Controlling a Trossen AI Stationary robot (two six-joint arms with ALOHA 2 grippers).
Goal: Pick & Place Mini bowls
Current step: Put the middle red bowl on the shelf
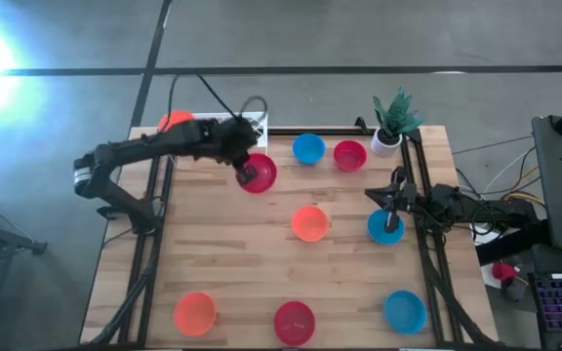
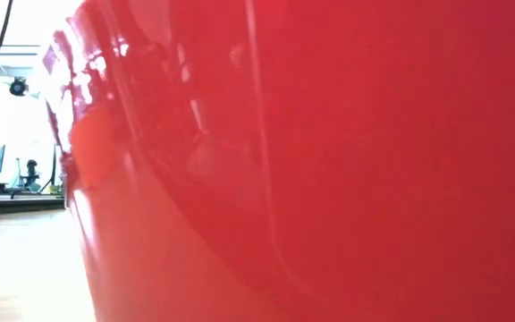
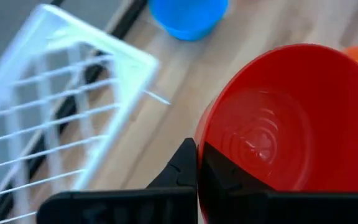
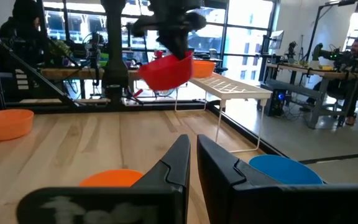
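I see the L gripper (image 1: 247, 174) clenched on rim of a red bowl (image 1: 260, 174), lifted above table near the white rack (image 1: 252, 127). R gripper (image 1: 390, 213) rests over a blue bowl (image 1: 379, 230), fingers nearly shut, nothing gripped.

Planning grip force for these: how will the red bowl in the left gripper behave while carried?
The red bowl probably stays stiff: pinched by the rim in the left gripper, it keeps its round shape. Likely light, since it hangs tilted from that one edge grip. Its glossy wall could slip.
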